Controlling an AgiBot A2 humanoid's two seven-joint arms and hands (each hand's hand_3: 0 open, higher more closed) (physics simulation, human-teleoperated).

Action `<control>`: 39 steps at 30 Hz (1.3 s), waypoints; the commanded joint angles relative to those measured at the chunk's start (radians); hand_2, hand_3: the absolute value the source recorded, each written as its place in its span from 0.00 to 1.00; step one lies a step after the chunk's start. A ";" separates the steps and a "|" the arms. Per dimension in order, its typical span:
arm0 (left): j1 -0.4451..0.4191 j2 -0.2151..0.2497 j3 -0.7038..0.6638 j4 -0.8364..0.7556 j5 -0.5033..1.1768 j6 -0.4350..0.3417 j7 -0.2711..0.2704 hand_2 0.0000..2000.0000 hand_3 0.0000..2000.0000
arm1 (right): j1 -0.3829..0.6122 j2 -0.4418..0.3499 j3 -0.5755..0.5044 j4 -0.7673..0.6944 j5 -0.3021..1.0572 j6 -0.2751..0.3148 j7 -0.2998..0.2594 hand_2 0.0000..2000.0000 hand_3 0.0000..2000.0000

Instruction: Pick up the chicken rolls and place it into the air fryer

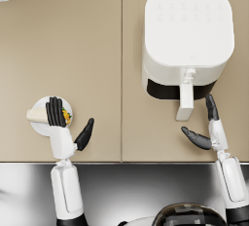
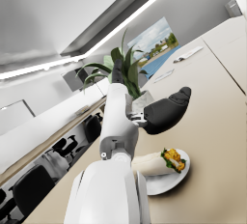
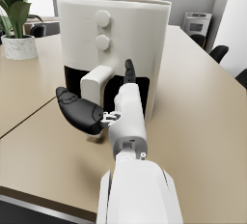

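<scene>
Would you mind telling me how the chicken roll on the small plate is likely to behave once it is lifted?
The chicken roll looks soft, so it would probably sag or squash under a firm grip. Its open end shows loose filling, which might spill if tipped. Being cylindrical, it could roll on the plate if the left robot hand nudges it.

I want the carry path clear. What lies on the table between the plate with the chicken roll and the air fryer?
Nothing: in the head view the tabletop between the plate and the air fryer is bare, crossed only by a seam.

Chicken roll (image 1: 38,116) partly under left hand (image 1: 57,118)
</scene>
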 commanded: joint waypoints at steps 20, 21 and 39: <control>0.177 -0.060 -0.106 0.304 0.909 -0.497 -0.146 0.00 0.00 | -0.010 -0.041 -0.019 -0.081 0.001 0.000 0.000 0.00 0.00; 0.188 -0.061 -0.102 0.322 0.954 -0.497 -0.146 0.00 0.00 | -0.006 -0.044 -0.017 -0.089 0.001 0.000 0.000 0.00 0.00; 0.358 -0.057 0.029 0.724 1.115 -0.457 -0.155 0.00 0.00 | 0.053 -0.099 -0.027 -0.195 0.000 0.000 0.000 0.00 0.00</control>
